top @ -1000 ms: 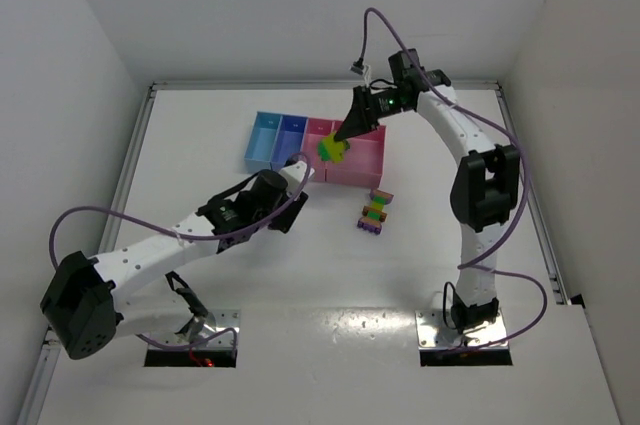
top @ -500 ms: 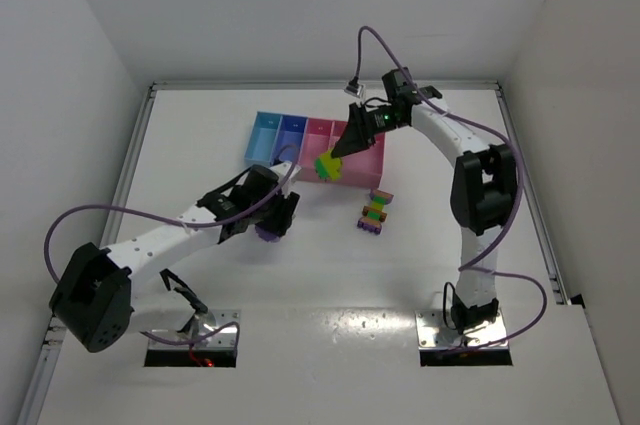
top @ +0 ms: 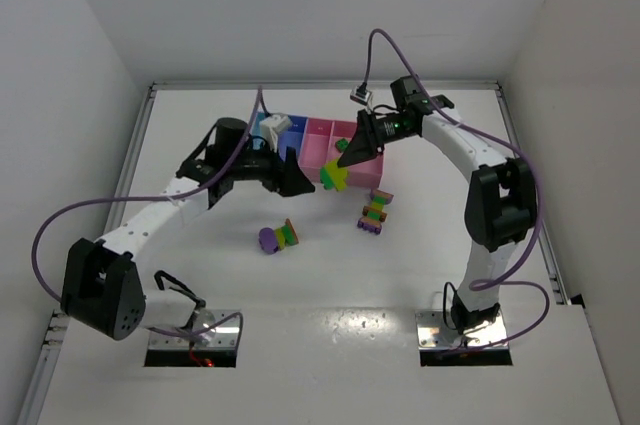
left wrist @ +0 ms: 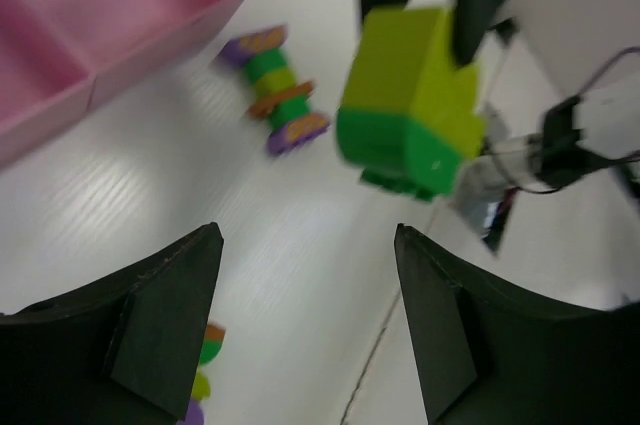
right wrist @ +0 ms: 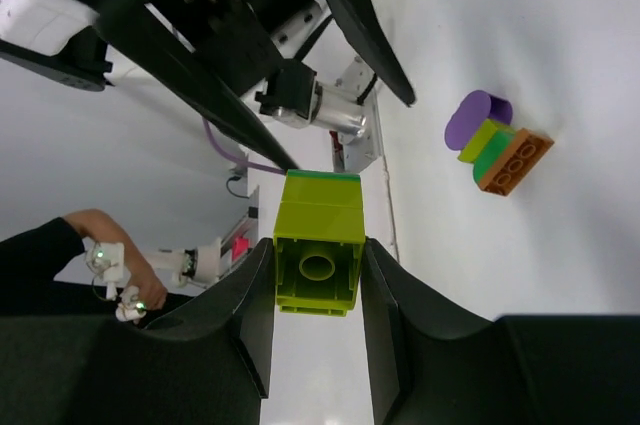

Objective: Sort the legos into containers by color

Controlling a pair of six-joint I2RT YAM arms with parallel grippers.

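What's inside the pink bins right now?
One small green brick shows inside the pink bins; which compartment, I cannot tell. The right end effector, gripping a lime-and-green stack, covers part of the wider pink bin, so anything beneath it is hidden.

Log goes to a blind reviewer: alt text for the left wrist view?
A lime-and-green stack hangs in mid-air, held from above by the right gripper, just beyond the open left gripper. Behind, a pink bin sits upper left, and a multicolour strip lies on the white table near it.
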